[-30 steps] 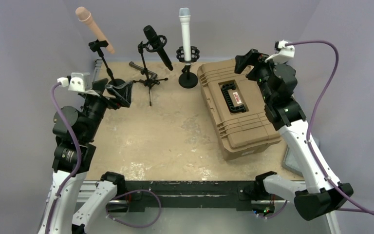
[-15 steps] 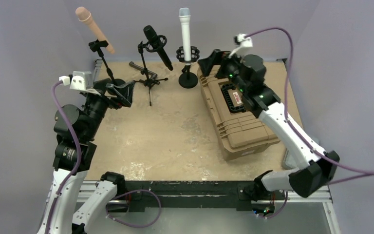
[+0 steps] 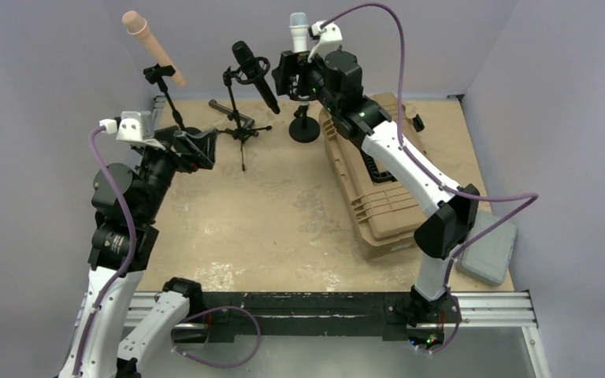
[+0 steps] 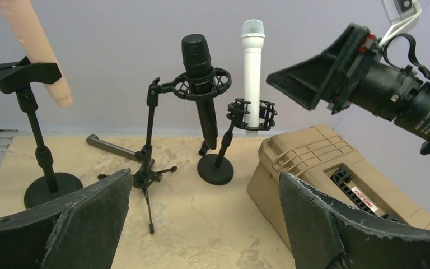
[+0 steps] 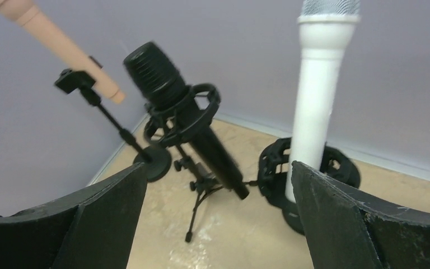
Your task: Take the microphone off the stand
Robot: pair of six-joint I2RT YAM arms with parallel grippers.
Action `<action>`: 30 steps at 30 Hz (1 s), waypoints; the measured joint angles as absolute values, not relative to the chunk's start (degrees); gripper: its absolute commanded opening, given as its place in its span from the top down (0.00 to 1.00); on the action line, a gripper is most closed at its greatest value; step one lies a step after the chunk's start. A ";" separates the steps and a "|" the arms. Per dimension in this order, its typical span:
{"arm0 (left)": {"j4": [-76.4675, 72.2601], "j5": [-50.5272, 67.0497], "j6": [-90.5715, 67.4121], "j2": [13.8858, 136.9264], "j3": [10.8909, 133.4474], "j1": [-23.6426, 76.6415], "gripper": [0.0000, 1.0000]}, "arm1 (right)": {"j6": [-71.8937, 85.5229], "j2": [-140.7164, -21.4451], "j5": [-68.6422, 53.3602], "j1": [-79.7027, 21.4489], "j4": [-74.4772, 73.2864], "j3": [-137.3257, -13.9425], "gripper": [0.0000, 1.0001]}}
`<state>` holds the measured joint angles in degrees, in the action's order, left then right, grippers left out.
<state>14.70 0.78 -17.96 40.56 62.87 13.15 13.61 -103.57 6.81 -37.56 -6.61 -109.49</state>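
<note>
I get soft, even light from above in all three views, with no hard glare anywhere. On the overhead view the table point(image 3: 283, 213) is evenly bright, and the case point(image 3: 386, 209) throws only a faint shadow along its near side. That picture is a little grainy but clear. The left wrist view is crisp right to the back wall, though its fingers point(image 4: 61, 224) sit dark in the foreground. The right wrist view is the poor one. There the black microphone point(image 5: 165, 78) is smeared, and the white microphone point(image 5: 316, 84) is soft-edged and looks stretched towards the top edge.
</note>
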 measured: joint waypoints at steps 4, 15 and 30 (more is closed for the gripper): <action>14.70 1.15 -18.35 41.32 62.87 13.15 0.00 | 12.16 -107.87 12.53 -37.32 -8.62 -116.42 0.03; 14.61 2.87 -19.38 42.11 62.87 13.15 0.00 | 12.08 -118.69 15.49 -32.40 -12.01 -128.20 0.17; 14.63 3.88 -20.05 42.57 62.87 13.13 0.00 | 11.70 -126.54 11.86 -30.83 -9.41 -133.40 0.39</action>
